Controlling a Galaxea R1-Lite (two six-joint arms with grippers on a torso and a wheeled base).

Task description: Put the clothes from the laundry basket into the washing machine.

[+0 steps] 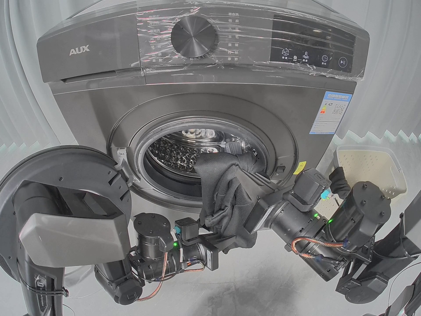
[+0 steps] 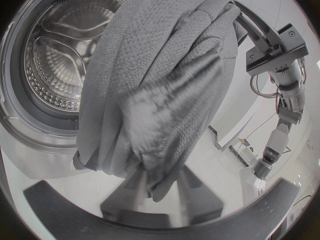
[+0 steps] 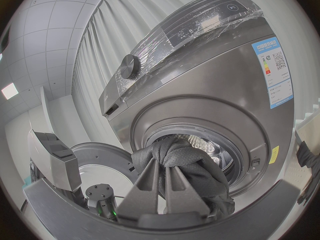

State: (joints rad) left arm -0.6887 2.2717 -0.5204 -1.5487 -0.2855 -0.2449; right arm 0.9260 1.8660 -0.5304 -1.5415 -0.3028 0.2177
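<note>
Black knit cloth is filling the middle of your scene: the black garment (image 1: 223, 194) is hanging in a bunched fold right in front of the washing machine (image 1: 197, 97), its upper end lying against the lower right edge of the open port and just reaching into the steel drum (image 1: 175, 154). Your right claw (image 3: 164, 170) is pinching the upper part of that bundle, its two fingers drawn almost together with cloth squeezed between them, and it is pointing toward the port. Your left claw (image 2: 160, 180) is closing on the lower end from underneath, fingers still partly open around a gathered tail of the fabric, and the garment is stretching between your two arms, with the rest of it drooping outside the machine below the port. The round door (image 1: 66, 189) is standing swung wide open on your left. The white laundry basket (image 1: 372, 167) is sitting on your right beside the machine, and a dark cloth (image 1: 340, 181) is hanging over its near rim.
</note>
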